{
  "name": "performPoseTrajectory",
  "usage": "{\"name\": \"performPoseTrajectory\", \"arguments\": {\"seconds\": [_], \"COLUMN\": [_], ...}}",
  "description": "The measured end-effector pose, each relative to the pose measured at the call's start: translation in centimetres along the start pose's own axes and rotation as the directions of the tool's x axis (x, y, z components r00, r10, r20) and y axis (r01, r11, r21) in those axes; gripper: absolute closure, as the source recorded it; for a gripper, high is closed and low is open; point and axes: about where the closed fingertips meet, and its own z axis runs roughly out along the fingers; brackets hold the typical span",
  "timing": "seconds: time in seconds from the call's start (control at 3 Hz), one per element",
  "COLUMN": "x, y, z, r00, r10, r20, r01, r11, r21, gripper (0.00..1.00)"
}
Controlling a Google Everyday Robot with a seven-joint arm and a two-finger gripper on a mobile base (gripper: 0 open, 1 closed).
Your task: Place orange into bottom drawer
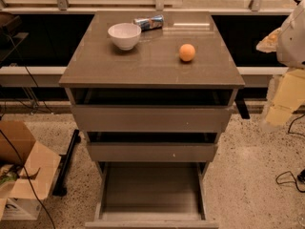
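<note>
The orange, there it is, sitting on the bench, right of centre in the frame. Nothing is touching it.

And the gripper?

We have the gripper at the far right edge, upper part of the frame: a white bulk cut off by the border. It hangs off to the side of the bench, well apart from the fruit. Whether it is open or closed, we cannot tell from here.

What else is on that bench with the orange?

We see a white bowl towards the upper left, upright, and a crushed can lying on its side just beside it, further up the frame. Both sit well apart from the orange.

Now the bottom drawer?

The bottom drawer is pulled out towards the lower edge of the frame, further out than the two above it. We look straight down onto its long flat floor, with thin pale walls on either side. The top drawer and middle drawer stand partly out, each with a dark gap above its grey front.

And around the cabinet?

We have an open cardboard box at the lower left on the speckled floor, and a dark cable at the lower right.
</note>
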Motion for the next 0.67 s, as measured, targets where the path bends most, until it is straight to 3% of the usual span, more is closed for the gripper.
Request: {"name": "performPoseTrajectory", "arguments": {"seconds": [0.33,0.67], "x": [0.0,-1.8], "y": [0.0,-0.5], "z": [0.0,0.5], "r00": [1.0,0.998], "r10": [0.0,-0.01], "r20": [0.0,0.065], "r01": [0.0,0.008], "r11": [1.0,0.9997], "r21": [0.0,0.022], "gripper": [0.0,0.0]}}
